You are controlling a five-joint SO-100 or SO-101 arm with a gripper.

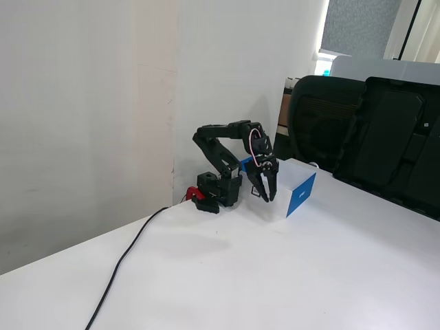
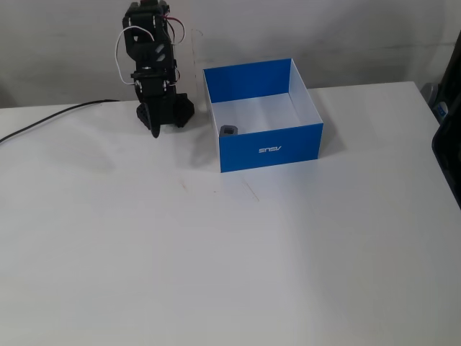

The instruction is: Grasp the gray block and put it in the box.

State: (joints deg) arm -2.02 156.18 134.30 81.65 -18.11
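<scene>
The gray block [image 2: 228, 130] lies inside the box [image 2: 270, 150], on its white floor in the near left corner as this fixed view shows it. In the other fixed view the box [image 1: 300, 194] shows a blue side panel and a white side, and its walls hide the block. My gripper [image 2: 153, 130] hangs pointing down over the table in front of the arm's base, left of the box and apart from it. In a fixed view the gripper [image 1: 267, 195] has its jaws together and holds nothing.
A black cable [image 2: 50, 115] runs from the arm's base off the left table edge. Black office chairs [image 1: 371, 130] stand behind the table on the right. A white wall [image 1: 89, 103] is close behind the arm.
</scene>
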